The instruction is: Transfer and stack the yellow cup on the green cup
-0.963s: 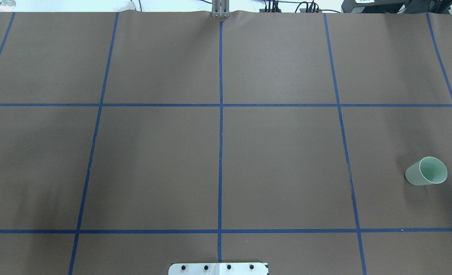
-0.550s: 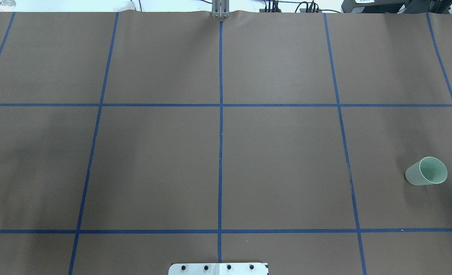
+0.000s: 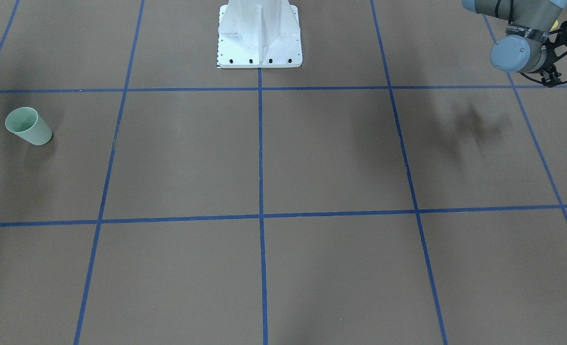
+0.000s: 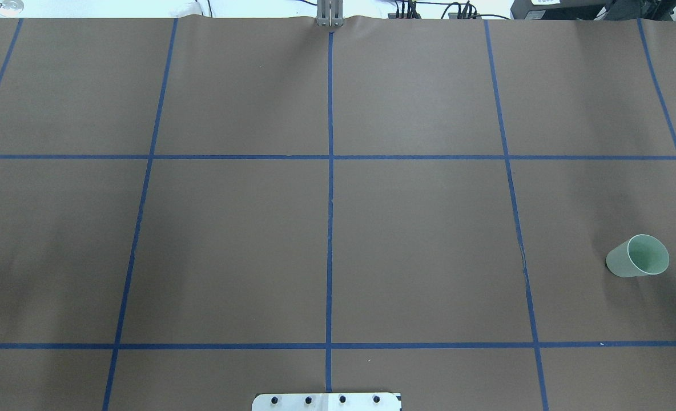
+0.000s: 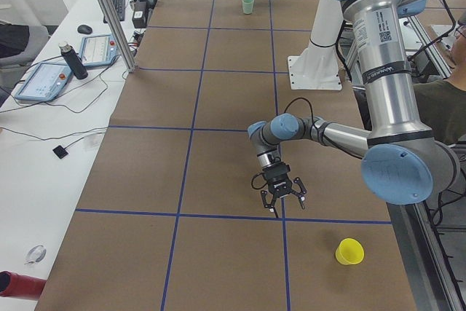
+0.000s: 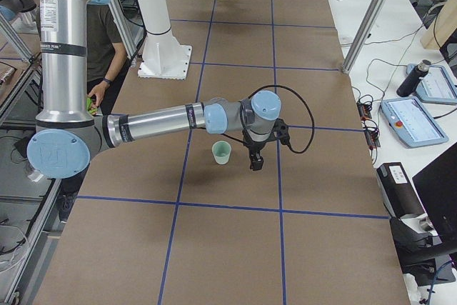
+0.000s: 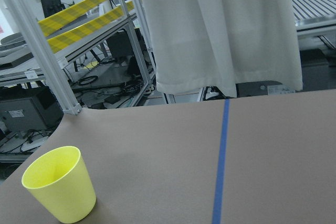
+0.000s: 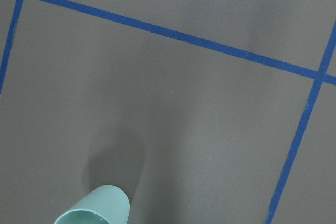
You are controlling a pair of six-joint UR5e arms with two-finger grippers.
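The green cup (image 4: 638, 256) stands upright on the brown table at the right; it also shows in the front view (image 3: 27, 126) and at the bottom of the right wrist view (image 8: 97, 207). The yellow cup (image 5: 349, 251) stands upright near the table's left end and shows in the left wrist view (image 7: 60, 184). It is outside the overhead view. My left gripper (image 5: 282, 202) hangs above the table, apart from the yellow cup. My right gripper (image 6: 253, 164) hangs well above the table, a little way off from the green cup (image 6: 222, 152). Both grippers are open.
Blue tape lines divide the brown table (image 4: 418, 245) into squares. The white robot base (image 3: 259, 33) stands at the middle of the near edge. The left arm's wrist (image 3: 520, 52) shows at the front view's top right. A person sits beside the robot (image 5: 437, 107).
A small dark tip has come in at the overhead view's right edge. The shadow on the left side has faded. The green cup has not moved.
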